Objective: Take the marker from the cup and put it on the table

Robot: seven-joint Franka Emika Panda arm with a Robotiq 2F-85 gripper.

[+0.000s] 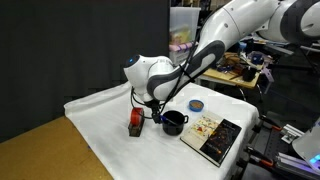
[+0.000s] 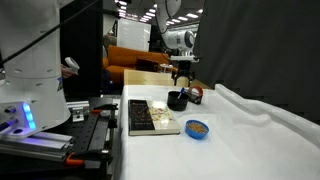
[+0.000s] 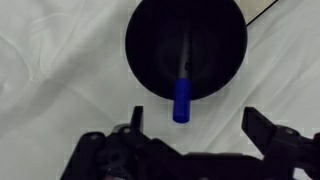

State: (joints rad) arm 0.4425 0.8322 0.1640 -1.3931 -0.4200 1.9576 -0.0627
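Note:
From above, the wrist view shows the dark round cup (image 3: 186, 45) on the white cloth of the table (image 3: 60, 90). The marker (image 3: 182, 100) stands in it, its dark shaft leaning toward me and its blue end sticking out over the near rim. My gripper (image 3: 198, 122) is open above it, and the blue end lies between the fingertips, nearer the left one, touching neither. In both exterior views the gripper (image 1: 153, 103) (image 2: 181, 72) hangs just over the cup (image 1: 174, 122) (image 2: 177, 100).
A red-and-black blocky object (image 1: 135, 122) sits close beside the cup. A small blue bowl (image 1: 196, 104) and a flat patterned object (image 1: 215, 135) lie nearby. A bare wooden corner (image 1: 50, 150) shows at the cloth's edge. Equipment stands along the table's side (image 2: 40, 130).

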